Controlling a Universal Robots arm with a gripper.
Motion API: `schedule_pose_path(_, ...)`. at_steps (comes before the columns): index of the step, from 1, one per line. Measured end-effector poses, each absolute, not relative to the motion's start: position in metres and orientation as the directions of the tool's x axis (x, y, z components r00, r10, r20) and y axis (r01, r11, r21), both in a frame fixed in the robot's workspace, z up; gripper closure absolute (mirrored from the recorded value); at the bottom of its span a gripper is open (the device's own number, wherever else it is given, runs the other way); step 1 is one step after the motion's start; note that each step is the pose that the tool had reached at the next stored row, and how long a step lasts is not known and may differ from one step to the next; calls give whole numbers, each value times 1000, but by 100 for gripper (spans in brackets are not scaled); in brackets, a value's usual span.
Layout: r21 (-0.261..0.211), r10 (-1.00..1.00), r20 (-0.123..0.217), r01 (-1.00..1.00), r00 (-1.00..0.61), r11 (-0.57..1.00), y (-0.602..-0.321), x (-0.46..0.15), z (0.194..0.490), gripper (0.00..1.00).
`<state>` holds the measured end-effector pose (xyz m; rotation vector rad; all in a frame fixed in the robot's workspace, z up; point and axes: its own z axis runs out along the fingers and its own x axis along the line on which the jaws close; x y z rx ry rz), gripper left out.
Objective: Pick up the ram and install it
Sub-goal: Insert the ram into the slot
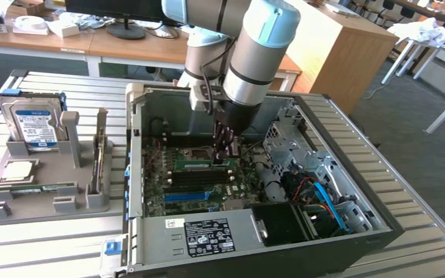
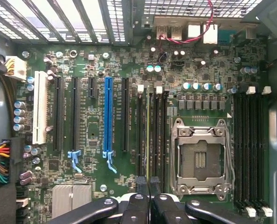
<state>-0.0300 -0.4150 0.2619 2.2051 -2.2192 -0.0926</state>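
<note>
The ram [image 1: 203, 164] is a thin green stick standing on edge in a memory slot of the motherboard inside the open computer case [image 1: 134, 150]. In the wrist view the ram [image 2: 148, 135] is a narrow pale-green line between black slots, beside the bare processor socket [image 2: 199, 158]. My gripper [image 1: 227, 155] reaches down into the case over one end of the stick. Its dark fingertips [image 2: 141, 183] are pressed together right at the stick's top edge, so the gripper [image 2: 148, 183] is shut. I cannot tell whether it pinches the stick or only rests on it.
A grey holder [image 1: 44, 202] at the exterior view's left carries a blue-labelled hard drive [image 1: 35, 124], a square silver chip [image 1: 15, 169] and another green stick [image 1: 33, 188]. Drive cages and coloured cables [image 1: 323, 197] crowd the case's right side. The power supply [image 1: 207, 234] lies at the front.
</note>
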Motion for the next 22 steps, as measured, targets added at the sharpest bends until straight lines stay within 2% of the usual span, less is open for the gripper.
schedule_pose_path(22,50,-999,-33,-999,-7,5,-419,-30,253,88)
